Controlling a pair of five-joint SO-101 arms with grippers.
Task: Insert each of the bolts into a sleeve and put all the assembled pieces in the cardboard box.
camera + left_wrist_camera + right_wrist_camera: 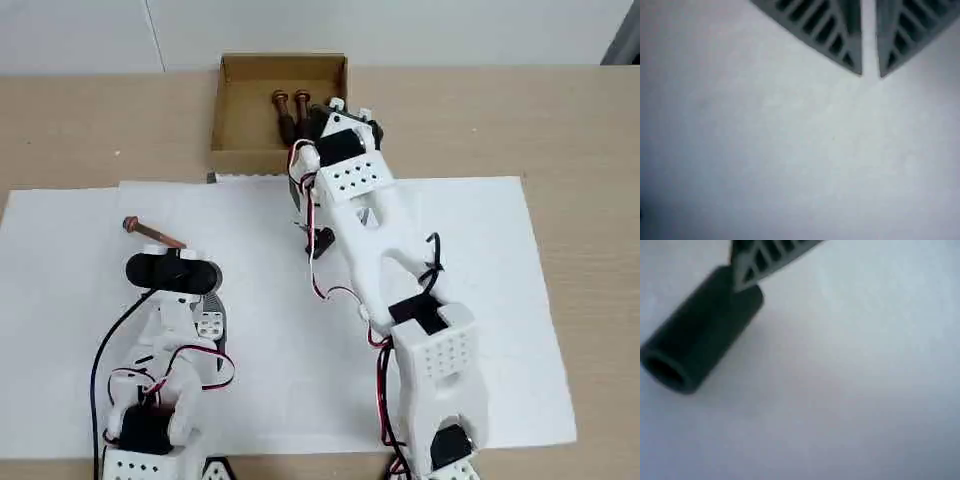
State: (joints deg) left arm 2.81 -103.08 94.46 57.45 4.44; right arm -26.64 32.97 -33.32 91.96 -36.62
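We see the left gripper [870,74] closed to a thin slit, holding nothing, over white paper [790,160] | right gripper [746,270] by a black sleeve [700,345] lying on the paper, open or closed we cannot tell | one bolt [152,231] loose on the paper | two bolts [291,100] visible in the cardboard box [235,110]

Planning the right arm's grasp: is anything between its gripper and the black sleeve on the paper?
Nothing visible. In the right wrist view the right gripper overlaps one end of the black sleeve, which lies on bare white paper.
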